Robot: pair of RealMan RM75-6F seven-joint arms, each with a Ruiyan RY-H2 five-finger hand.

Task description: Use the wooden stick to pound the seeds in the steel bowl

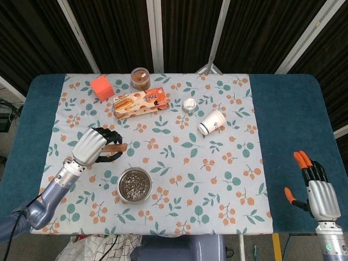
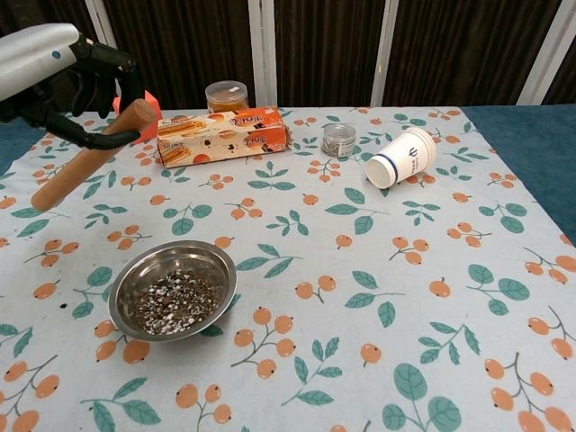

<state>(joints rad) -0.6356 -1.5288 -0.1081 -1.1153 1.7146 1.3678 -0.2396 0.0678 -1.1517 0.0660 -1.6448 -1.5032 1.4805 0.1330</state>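
My left hand (image 1: 93, 147) (image 2: 63, 76) grips the wooden stick (image 2: 90, 156) near its top end; the stick (image 1: 116, 148) is tilted, its lower end pointing down to the left and hanging above the cloth. The steel bowl (image 1: 134, 185) (image 2: 173, 290) with crushed dark and white seeds sits on the floral cloth, to the right of and nearer than the hand, apart from the stick. My right hand (image 1: 314, 185) rests at the near right edge over the blue table, fingers spread, holding nothing.
At the back stand an orange cube (image 1: 101, 87), a lidded brown jar (image 1: 141, 78), a snack box (image 1: 141, 103) and a small tin (image 1: 189, 105). A paper cup (image 1: 211, 122) lies on its side right of centre.
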